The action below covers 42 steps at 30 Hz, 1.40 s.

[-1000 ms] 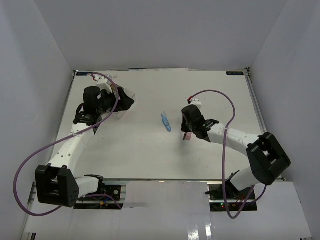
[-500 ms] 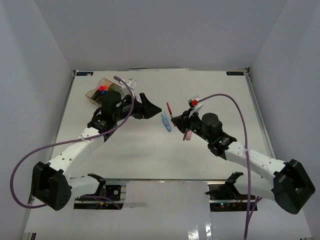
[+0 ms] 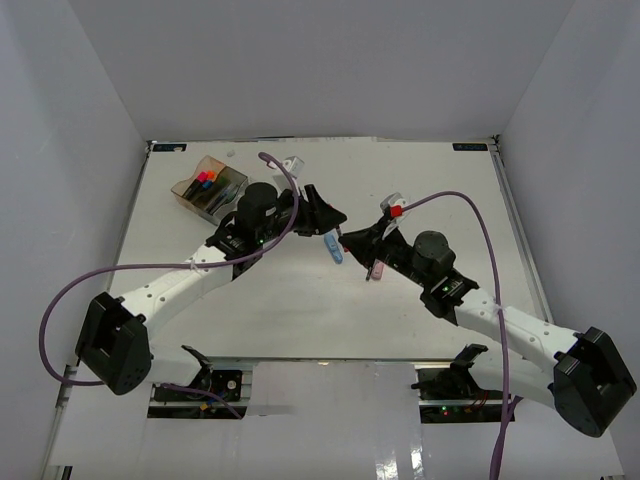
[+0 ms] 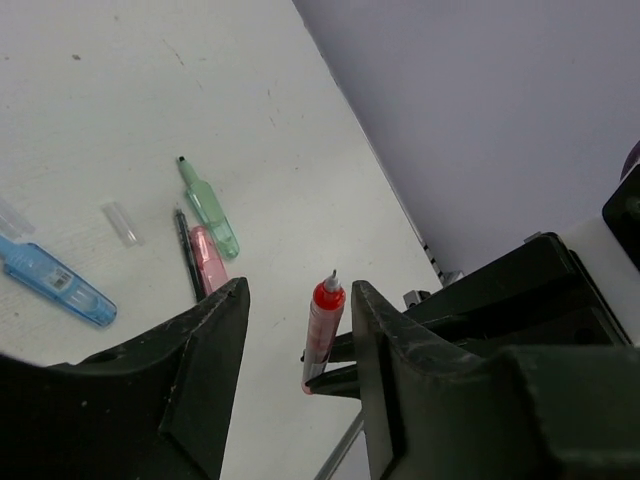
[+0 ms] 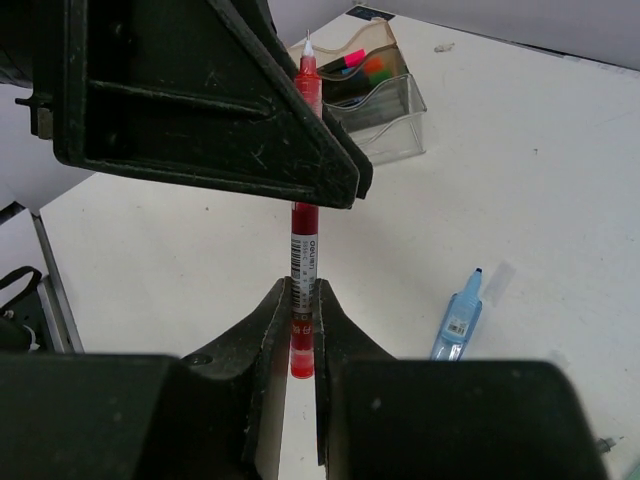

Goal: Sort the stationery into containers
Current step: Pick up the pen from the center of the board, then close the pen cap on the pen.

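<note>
The tray [image 3: 186,187] sits far left, markers [image 3: 204,180] already in it. The left gripper [image 4: 298,300] has swung from it to mid-table and is narrowing, jaws either side of the pen [image 4: 318,335], not yet touching. The right gripper [image 5: 301,300] stays clamped on the upright pen's lower end. It looks like a handover toward the tray.

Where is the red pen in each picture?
Top external: red pen near the table's middle, mostly hidden, just above the blue marker.
Left wrist: low centre, between the left gripper's fingers.
Right wrist: centre, pinched by the right gripper.
Shared landmark: the blue marker.
</note>
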Available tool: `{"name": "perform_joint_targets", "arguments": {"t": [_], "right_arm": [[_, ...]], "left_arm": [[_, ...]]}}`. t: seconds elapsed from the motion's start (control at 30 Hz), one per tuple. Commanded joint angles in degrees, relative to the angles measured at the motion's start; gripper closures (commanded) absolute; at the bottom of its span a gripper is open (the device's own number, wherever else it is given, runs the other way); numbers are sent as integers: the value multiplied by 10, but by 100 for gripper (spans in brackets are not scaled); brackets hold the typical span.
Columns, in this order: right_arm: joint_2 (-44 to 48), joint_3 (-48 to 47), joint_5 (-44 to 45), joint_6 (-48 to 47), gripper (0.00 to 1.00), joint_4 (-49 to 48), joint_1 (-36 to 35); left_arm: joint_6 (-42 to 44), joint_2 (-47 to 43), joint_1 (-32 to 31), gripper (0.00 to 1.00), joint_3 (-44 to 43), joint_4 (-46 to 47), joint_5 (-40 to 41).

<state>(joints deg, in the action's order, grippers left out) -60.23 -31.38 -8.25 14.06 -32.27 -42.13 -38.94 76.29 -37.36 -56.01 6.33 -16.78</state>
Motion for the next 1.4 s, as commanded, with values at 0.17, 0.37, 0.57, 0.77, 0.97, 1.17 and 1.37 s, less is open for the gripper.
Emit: {"name": "perform_joint_targets", "arguments": {"t": [0.17, 0.37, 0.57, 0.77, 0.97, 1.17, 1.37], "right_arm": [[15, 18, -9, 1, 92, -57, -2], [18, 12, -18, 1, 73, -37, -2], [11, -3, -30, -14, 39, 5, -3], [-17, -46, -47, -37, 36, 60, -2], [-46, -85, -71, -51, 37, 92, -2], [-67, -103, -91, -57, 43, 108, -2], [-69, -102, -93, -61, 61, 109, -2]], "left_arm": [[-7, -10, -12, 72, -9, 42, 27], [11, -22, -14, 91, 6, 62, 13], [23, -35, -14, 98, 30, 83, -16], [61, -45, -16, 99, 31, 84, -34], [91, -49, -17, 98, 31, 91, -49], [103, -55, -17, 99, 31, 98, -63], [112, -54, -17, 98, 28, 98, -81]]}}
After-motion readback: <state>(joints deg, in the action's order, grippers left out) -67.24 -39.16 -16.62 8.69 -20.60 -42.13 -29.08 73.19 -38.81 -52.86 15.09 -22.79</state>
